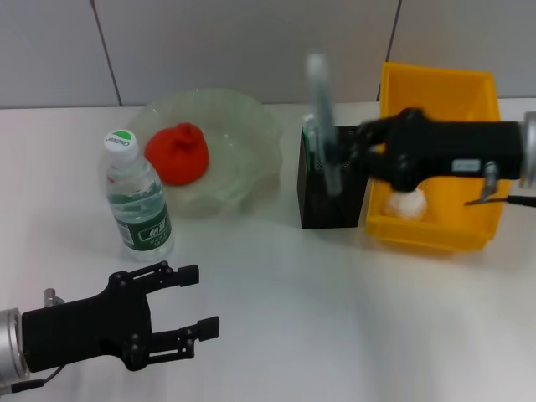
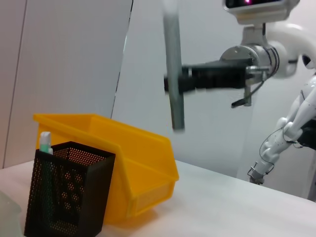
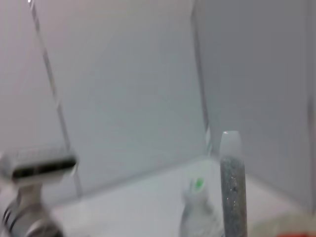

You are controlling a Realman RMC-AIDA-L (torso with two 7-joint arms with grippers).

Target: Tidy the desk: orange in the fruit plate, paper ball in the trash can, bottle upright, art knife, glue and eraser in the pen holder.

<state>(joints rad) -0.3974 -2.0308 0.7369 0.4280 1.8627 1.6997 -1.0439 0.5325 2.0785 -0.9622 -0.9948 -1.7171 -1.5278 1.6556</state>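
White desk [image 1: 335,318] under grey wall panels [image 1: 209,42] (thin seams).

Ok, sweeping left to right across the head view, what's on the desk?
Left gripper at the near edge → water bottle, upright → orange in the fruit plate → black pen holder → right gripper holding the grey art knife → yellow trash bin with the paper ball.

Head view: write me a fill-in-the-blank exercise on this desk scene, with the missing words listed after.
1. The orange lies in the clear ____ plate.
2. The water bottle stands ____ on the desk, its cap on top.
3. The right end effector holds a grey art knife above the black mesh ____ holder.
4. The white paper ball sits inside the ____ trash bin.

Missing words: fruit; upright; pen; yellow
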